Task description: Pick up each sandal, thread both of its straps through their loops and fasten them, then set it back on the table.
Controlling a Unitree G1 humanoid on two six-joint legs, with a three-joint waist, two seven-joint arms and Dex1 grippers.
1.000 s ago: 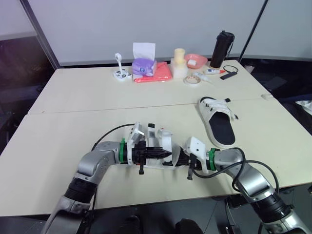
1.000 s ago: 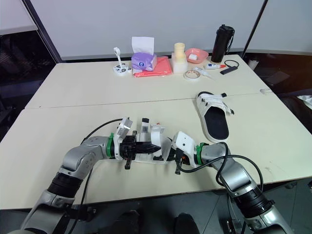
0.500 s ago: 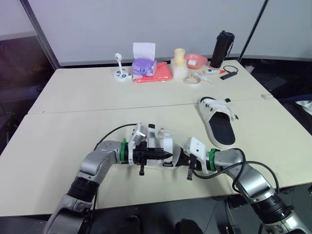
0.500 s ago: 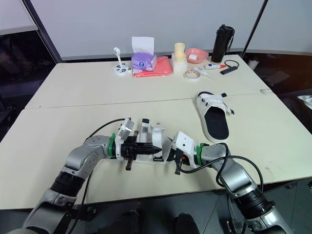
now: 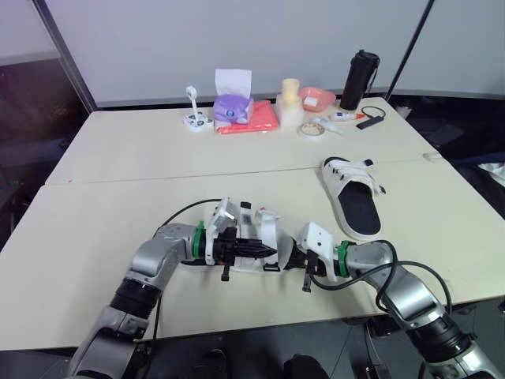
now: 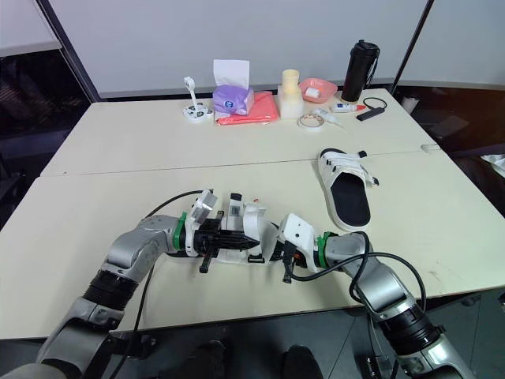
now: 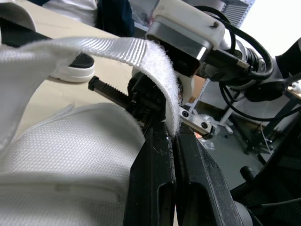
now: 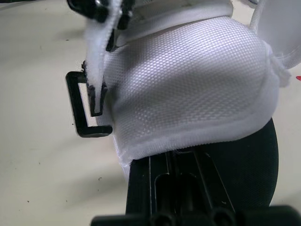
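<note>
- Looked down on two cream tables (image 5: 118, 197) set edge to edge, smooth and matt, with a pale grey wall panel and dark frames behind.
- Counted along the far edge a black bottle (image 5: 359, 79), a red cloth (image 5: 259, 118), a purple tissue box (image 5: 233, 108) and a pink bowl (image 5: 317, 96).
- Found a second sandal (image 5: 357, 207) well off to the robot's right on the near table, sole down, with a black footbed and white straps across one end.
- Found the sandal (image 5: 267, 229) in hand near the front edge, between the two grippers and low over the table top. Showed a domed, padded upper of coarse white weave with a stitched rim over a flat black sole. Could not tell whether touching the table.
- Met the sandal from the robot's left with the left gripper (image 7: 170, 129), its slim black fingers (image 7: 153, 179) pressed tight together and pinching the strap (image 7: 94, 49) by its fuzzy end.
- Met the other end with the right gripper (image 5: 288, 254), tucked under the rim of the upper; could not tell its grip.
- Noted the strap as ribbed white webbing with a fleecy underside, arched above the upper.
- Noted a black rectangular loop (image 8: 93, 131) of hard plastic beside the upper, a fuzzy strap end lying across it; could not tell whether threaded.
</note>
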